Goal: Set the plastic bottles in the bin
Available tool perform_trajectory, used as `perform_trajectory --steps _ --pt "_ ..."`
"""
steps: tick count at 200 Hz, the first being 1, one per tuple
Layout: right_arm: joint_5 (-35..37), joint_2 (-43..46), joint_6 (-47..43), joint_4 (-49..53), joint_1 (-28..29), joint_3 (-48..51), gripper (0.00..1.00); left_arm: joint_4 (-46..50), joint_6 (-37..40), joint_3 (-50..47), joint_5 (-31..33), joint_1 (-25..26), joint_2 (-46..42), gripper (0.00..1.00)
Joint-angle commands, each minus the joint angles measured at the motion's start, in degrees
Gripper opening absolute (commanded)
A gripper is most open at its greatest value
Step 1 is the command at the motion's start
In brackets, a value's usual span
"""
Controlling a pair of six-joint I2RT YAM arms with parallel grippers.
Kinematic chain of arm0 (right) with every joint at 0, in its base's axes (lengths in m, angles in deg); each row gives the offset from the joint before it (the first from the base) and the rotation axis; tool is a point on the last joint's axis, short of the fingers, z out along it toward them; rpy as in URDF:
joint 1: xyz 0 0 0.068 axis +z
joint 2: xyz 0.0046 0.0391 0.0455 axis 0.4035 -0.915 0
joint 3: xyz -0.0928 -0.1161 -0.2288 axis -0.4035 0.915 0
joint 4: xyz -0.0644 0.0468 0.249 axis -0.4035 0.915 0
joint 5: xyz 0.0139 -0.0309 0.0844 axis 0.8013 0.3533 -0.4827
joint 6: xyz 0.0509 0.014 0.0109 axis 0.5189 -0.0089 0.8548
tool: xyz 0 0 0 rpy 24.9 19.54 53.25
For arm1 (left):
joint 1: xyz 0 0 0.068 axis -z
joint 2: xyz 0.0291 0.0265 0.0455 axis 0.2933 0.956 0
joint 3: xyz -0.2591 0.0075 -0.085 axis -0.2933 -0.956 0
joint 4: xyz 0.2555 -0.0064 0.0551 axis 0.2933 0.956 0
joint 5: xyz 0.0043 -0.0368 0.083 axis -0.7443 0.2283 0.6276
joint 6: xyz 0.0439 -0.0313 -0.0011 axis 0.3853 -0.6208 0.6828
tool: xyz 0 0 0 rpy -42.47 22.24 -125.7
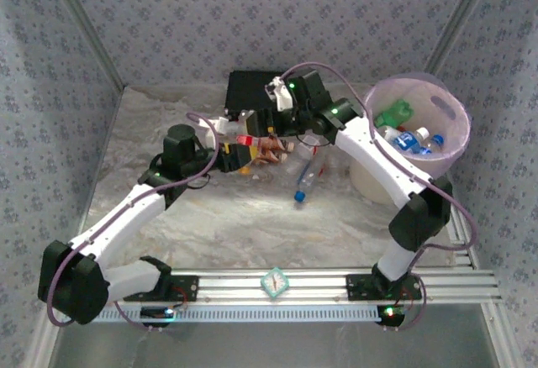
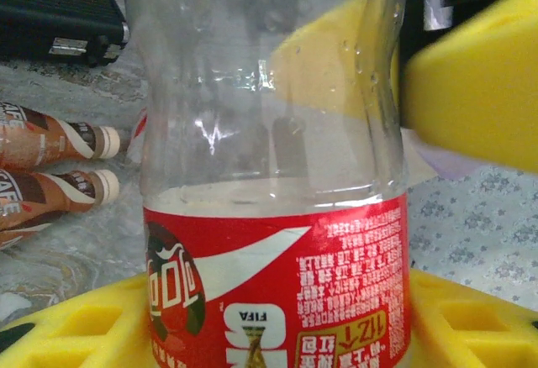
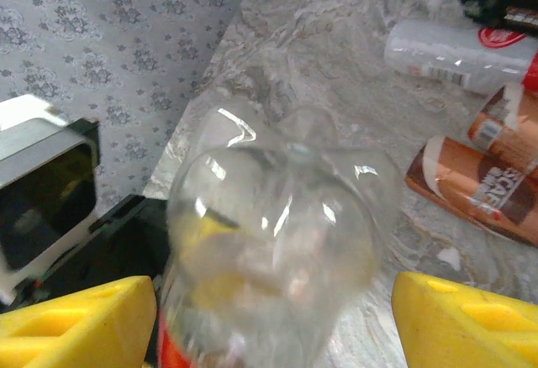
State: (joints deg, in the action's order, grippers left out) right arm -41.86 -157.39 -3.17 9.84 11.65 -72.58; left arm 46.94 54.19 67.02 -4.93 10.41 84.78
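The left gripper [image 2: 269, 318] was clenched on the red-labelled bottle [image 2: 269, 133] at its label band, holding it at the centre of the top view, well apart from the bin [image 1: 461, 133] at the right. The right gripper [image 3: 273, 301] stood released, its yellow fingers [image 3: 76, 318] straddling the clear end of the same bottle, with a gap visible at the lower right of the right wrist view. Hazard 1: if the left jaws let go before the right jaws had seated, the bottle would probably drop onto the brown bottles [image 2: 42, 137] lying just beside it. Hazard 2: the clear wall looked thin and smooth, so a hard squeeze could buckle it and a light one could let it slip. Hazard 3: with both grippers clamped, a pull by either arm would likely twist the bottle out of line. Surroundings: a clear blue-capped bottle [image 1: 306, 179] lay on the table [image 1: 252, 242] below centre, a pale bottle [image 3: 454, 53] lay at the upper right of the right wrist view, and the black case [image 2: 59, 7] sat at the upper left of the left wrist view. The bin already held a green bottle [image 1: 391, 118] and blue-capped ones. Obstruction: the bin rim stood high, and the right arm's forearm [image 1: 370, 145] lay between bottle and bin, so the carry would need lift before travel
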Motion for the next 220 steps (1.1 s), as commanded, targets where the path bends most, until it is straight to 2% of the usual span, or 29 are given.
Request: perform_trajectory --steps 1,10,37,53,59,84,95,108,140,154,163,194,220 --pt "-3.3 -1.6 3.1 -5.2 0.5 -1.9 0.76 -2.4 1.3 2.8 -0.5 0.7 -0.9 0.14" --pt "-4.0 -2.2 3.8 -6.5 0.6 -1.7 0.76 -3.1 1.2 2.6 0.2 1.1 -0.9 0.14" --pt "-2.8 -1.9 3.6 -5.8 0.5 -1.9 0.61 -2.2 2.0 2.9 1.2 1.4 -0.5 0.16" --pt "-2.5 -1.6 3.6 -5.6 0.2 -2.0 0.57 -2.4 1.9 2.8 2.1 1.5 -0.4 0.19" --pt "-2.2 -1.6 3.5 -5.4 0.1 -2.2 0.56 -2.4 1.8 2.9 2.6 1.5 -0.3 0.27" --pt "-1.5 -1.3 2.4 -4.3 -0.5 -3.7 0.52 -1.4 1.9 3.6 3.2 1.7 -0.4 0.73" --pt "-1.1 -1.0 1.8 -3.5 -1.2 -4.8 0.52 -0.2 2.4 3.9 3.6 1.7 -0.8 0.86" --pt "0.3 -0.2 0.1 -1.3 -2.3 -6.7 0.51 1.9 3.3 4.1 4.9 1.7 -1.8 0.93" --pt "5.9 4.6 -4.8 5.5 -7.2 -10.2 0.51 5.8 5.9 3.3 7.6 1.8 -5.4 0.96" --pt "10.8 8.2 -7.1 8.2 -10.1 -10.6 0.5 7.3 6.7 2.9 9.0 1.8 -6.1 0.96" --pt "14.0 10.6 -7.4 10.4 -12.7 -10.8 0.49 8.3 7.1 3.0 9.2 1.8 -6.0 0.96" --pt "16.6 17.9 -8.1 14.7 -25.0 -10.0 0.46 10.8 7.4 5.5 8.0 2.0 -3.2 0.96" --pt "21.9 20.3 -10.8 20.8 -33.3 -12.6 0.45 11.5 8.0 6.7 8.6 2.6 -2.4 0.96"
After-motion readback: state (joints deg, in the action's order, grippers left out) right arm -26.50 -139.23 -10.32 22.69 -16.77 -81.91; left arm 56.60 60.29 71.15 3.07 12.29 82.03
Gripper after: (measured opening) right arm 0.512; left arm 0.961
